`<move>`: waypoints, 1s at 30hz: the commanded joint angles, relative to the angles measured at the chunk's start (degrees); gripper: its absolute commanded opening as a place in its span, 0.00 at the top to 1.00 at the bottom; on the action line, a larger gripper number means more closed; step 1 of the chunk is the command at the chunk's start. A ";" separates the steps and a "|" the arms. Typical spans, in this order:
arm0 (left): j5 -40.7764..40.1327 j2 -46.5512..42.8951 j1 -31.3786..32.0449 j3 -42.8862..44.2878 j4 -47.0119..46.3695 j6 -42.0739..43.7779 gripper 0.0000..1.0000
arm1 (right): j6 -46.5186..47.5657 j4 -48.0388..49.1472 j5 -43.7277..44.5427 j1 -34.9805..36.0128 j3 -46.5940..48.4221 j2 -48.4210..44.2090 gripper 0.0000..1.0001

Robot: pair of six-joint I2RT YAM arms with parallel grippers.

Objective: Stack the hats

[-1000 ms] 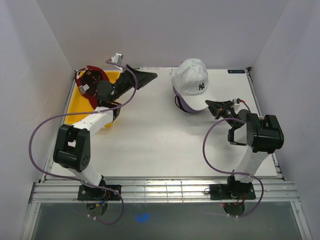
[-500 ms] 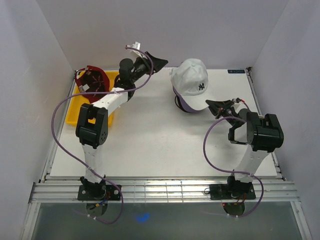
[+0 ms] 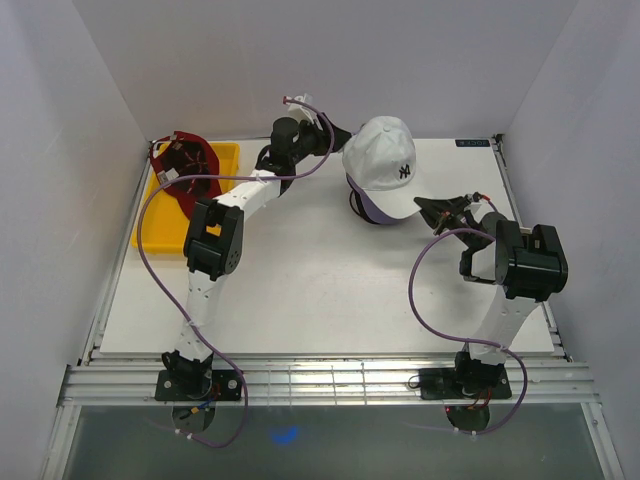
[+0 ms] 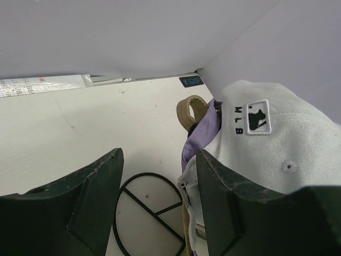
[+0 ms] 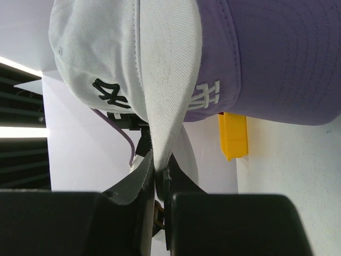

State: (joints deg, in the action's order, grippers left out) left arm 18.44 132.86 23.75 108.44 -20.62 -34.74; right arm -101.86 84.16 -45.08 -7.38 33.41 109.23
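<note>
Right gripper (image 5: 158, 172) pinches shut on the white cap (image 3: 385, 160) at its brim, lavender cap (image 5: 266, 58) beneath it. Left gripper (image 4: 158, 165), jaws apart, hovers by the white cap's back

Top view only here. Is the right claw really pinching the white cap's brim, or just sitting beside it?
Observer: Pinching it. Its wrist view shows the right claw shut on the brim edge of the white cap.
Operator: Anything under that cap?
Observer: A purple cap is nested beneath it, with its own white logo.
Operator: And the left claw?
Observer: The left claw is open with nothing between its fingers, at the white cap's back near the league patch.
</note>
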 commanded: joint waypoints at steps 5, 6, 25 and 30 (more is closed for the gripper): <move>0.46 -1.81 0.25 -0.34 -2.14 0.46 0.33 | -1.23 23.77 -1.85 -0.27 1.04 2.04 0.92; 0.90 -1.90 0.25 -0.16 -2.14 0.46 0.34 | -1.32 23.86 -2.03 -0.27 1.13 2.13 0.92; 6.08 -5.94 -0.10 -7.11 -12.68 -5.60 0.37 | -1.32 23.77 -2.12 -0.36 1.31 2.65 0.92; 8.02 -4.72 -0.19 -5.35 -13.22 -6.83 0.39 | -1.23 23.33 -1.94 -0.45 1.48 2.57 0.92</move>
State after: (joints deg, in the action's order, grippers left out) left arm 23.29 131.90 23.55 101.95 -32.34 -40.45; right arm -102.94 83.72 -46.50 -7.81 34.74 110.10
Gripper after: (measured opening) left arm 0.621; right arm 0.101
